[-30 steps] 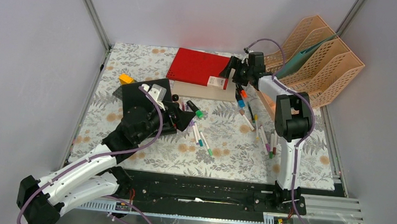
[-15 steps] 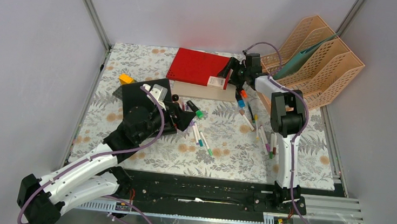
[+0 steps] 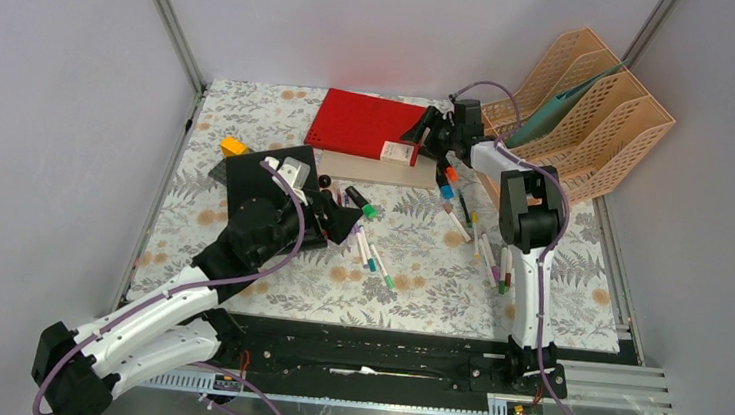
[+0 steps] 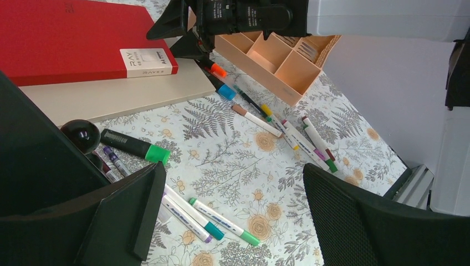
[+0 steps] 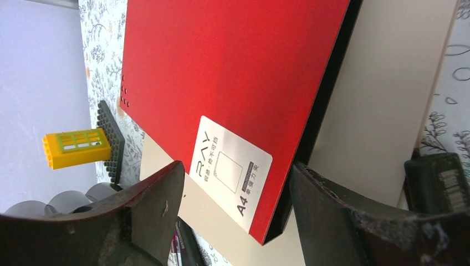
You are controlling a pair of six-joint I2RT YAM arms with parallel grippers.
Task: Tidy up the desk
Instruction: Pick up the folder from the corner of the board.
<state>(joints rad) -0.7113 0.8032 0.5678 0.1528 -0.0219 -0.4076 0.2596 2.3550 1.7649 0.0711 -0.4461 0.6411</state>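
Two jaws of right gripper (image 5: 233,177) apart, straddling labelled corner of red folder (image 5: 221,66) for pinch, not clamped; left gripper (image 4: 230,177) wide open, markers (image 4: 216,213) beneath.

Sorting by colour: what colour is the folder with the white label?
Red folder, clearest in right wrist view.

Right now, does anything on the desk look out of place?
Yes: coloured marker pens lie scattered over the fern-print cloth desk, pointing different ways, outside the peach compartment tray beside them.
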